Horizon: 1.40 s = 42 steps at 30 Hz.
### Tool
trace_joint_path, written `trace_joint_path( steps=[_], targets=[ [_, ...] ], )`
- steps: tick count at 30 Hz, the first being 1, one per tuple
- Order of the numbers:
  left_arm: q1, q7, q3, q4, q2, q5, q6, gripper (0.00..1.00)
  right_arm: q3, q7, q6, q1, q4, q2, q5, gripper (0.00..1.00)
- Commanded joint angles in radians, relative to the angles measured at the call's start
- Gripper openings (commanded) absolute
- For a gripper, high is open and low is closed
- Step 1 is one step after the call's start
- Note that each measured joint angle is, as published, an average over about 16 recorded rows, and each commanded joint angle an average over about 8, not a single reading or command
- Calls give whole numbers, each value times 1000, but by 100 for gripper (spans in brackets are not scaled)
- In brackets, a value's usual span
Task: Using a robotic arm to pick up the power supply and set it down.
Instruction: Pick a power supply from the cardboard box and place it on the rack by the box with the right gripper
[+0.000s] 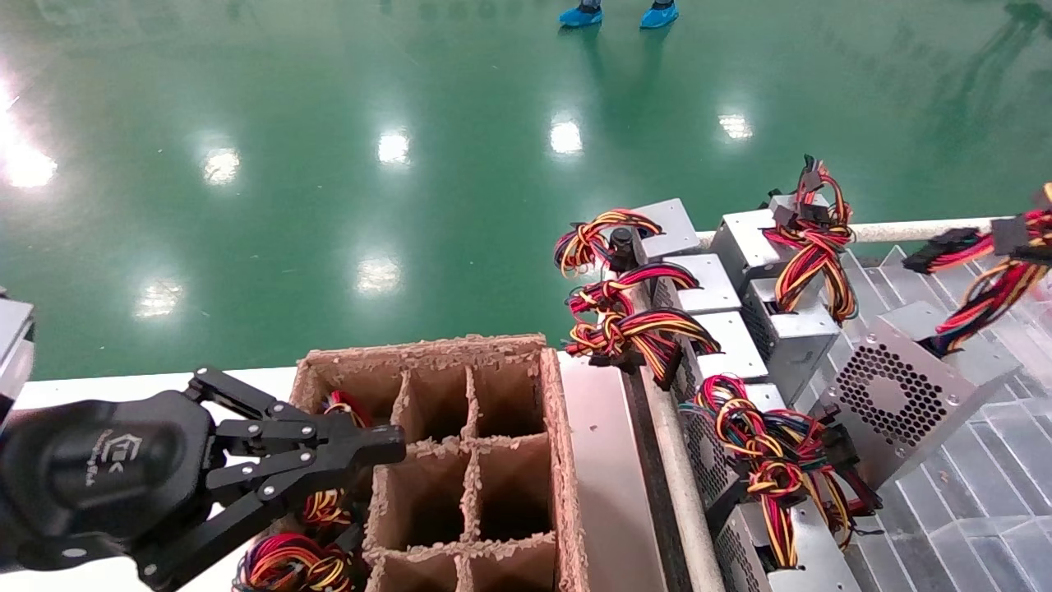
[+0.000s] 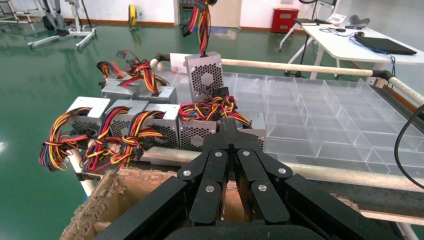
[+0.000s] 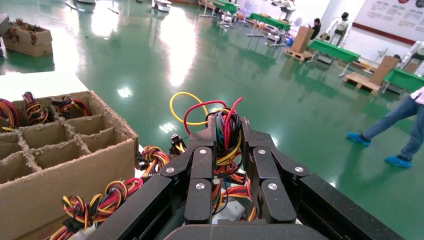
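In the right wrist view my right gripper (image 3: pixel 226 125) is shut on the red, yellow and black wire bundle (image 3: pixel 226 137) of a power supply. It is out of the head view. That power supply (image 1: pixel 900 395) is a silver box with a perforated grille. It hangs tilted over the clear tray, its wires (image 1: pixel 990 284) running up to the right edge. The left wrist view shows it (image 2: pixel 204 75) raised above the others. My left gripper (image 1: pixel 386 448) is shut on nothing and hovers over the cardboard box; the left wrist view shows its tips (image 2: pixel 230 125) pressed together.
A divided cardboard box (image 1: pixel 552 411) sits at centre, with wired supplies in its left cells (image 1: pixel 296 563). Several more power supplies (image 1: pixel 723 312) line the clear compartment tray (image 1: pixel 986 493), which has a white rail (image 1: pixel 904 230) behind it. A person's blue shoes (image 1: pixel 616 15) stand on the green floor.
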Motion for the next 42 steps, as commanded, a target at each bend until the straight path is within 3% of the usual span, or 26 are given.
trace_joint_path(
  steps=[1,22,32,42],
  targets=[
    [0,0,0,0,0,0,0,0,-2,-9,6,-2,-1,-12,-1,0],
    [0,0,0,0,0,0,0,0,-3,-15,-6,91,-78,-56,-95,0],
    [0,0,0,0,0,0,0,0,-22,-15,-12,124,-102,-118,-136,0],
    [0,0,0,0,0,0,0,0,-52,17,-28,155,-79,-140,-172,0]
  ],
)
